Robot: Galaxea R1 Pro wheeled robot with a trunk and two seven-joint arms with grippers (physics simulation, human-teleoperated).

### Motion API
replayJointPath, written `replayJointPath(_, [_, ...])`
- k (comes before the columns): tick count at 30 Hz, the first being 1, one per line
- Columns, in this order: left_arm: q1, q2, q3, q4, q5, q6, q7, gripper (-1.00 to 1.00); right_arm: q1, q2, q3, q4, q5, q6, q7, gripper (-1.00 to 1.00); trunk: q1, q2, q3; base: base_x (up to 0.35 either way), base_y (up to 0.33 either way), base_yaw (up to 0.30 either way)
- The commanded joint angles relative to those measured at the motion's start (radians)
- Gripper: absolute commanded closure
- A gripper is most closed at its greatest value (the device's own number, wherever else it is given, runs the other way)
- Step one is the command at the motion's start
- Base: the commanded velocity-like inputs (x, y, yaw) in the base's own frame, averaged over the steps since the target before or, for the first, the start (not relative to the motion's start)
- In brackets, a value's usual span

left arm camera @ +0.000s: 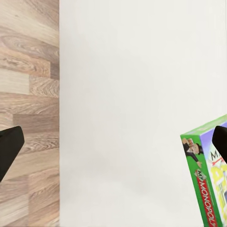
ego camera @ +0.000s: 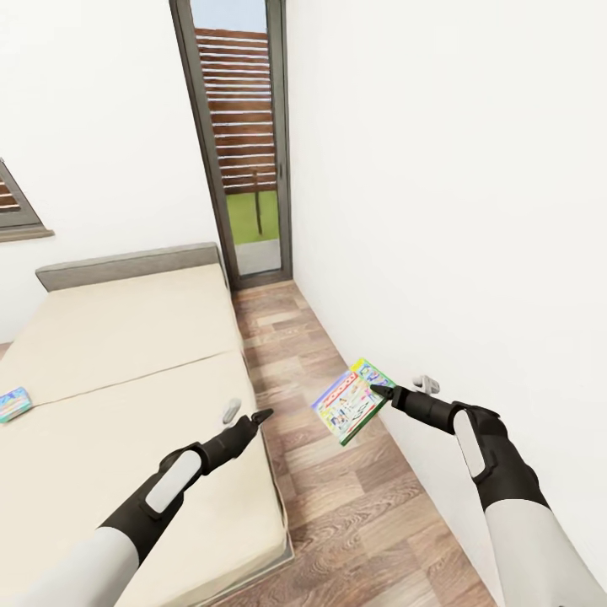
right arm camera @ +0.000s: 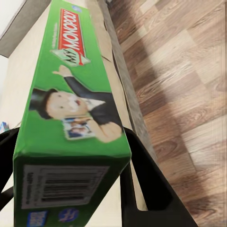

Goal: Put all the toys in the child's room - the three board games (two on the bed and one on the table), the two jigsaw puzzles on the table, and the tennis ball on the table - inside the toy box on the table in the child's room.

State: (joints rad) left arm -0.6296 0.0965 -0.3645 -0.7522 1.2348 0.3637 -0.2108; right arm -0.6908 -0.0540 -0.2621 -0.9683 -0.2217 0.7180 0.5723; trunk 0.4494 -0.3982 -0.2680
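a bedroom in a home, rendered by a simulator: a large low bed [ego camera: 126, 371] with a plain beige mattress and a grey headboard [ego camera: 126, 265] stands on a wood-plank floor [ego camera: 337, 472] between plain white walls [ego camera: 455, 211]. a tall dark-framed window [ego camera: 240, 143] looks out on grass and a slatted fence. printed game boxes [ego camera: 347, 400] suggest a child's room.

The bed [ego camera: 126, 371] has a plain beige mattress on a dark grey frame, with a low grey headboard [ego camera: 126, 265] at its far end. A seam crosses the mattress partway along. On its far left side, cut by the picture's border, lies a small flat printed box [ego camera: 14, 404], probably a board game. Beside the bed runs the wood-plank floor [ego camera: 337, 506].
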Motion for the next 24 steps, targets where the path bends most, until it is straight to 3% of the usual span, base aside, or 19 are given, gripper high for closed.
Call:
replayJointPath(1, [-0.001,0.001,-0.003,0.001,0.007,0.002,-0.001,-1.00,-0.001,0.000,-0.002,0.000,-0.002,0.006,0.001,1.00,0.001,-0.002,0.000,0.000,0.000,-0.097])
replayJointPath(9, [-0.001,0.000,-0.002,0.003,0.006,0.002,-0.001,-1.00,-0.001,0.002,0.020,0.000,-0.003,0.006,0.000,1.00,0.001,-0.002,0.013,0.000,0.000,-0.097])
replayJointPath(14, [-0.001,0.005,-0.001,0.003,0.006,0.003,-0.001,-1.00,-0.001,0.003,0.087,0.000,-0.004,0.006,0.000,1.00,0.001,-0.002,0.020,0.000,0.000,-0.096])
replayJointPath(17, [-0.001,0.014,0.000,0.004,0.006,0.003,-0.001,-1.00,0.000,0.003,0.112,-0.001,-0.005,0.006,0.000,1.00,0.001,-0.002,0.024,0.000,0.000,-0.068])
replayJointPath(24, [-0.001,0.071,0.001,0.005,0.008,0.004,-0.001,-1.00,0.001,0.003,0.146,-0.001,-0.007,0.006,-0.001,1.00,0.001,-0.002,0.027,0.000,0.000,-0.027])
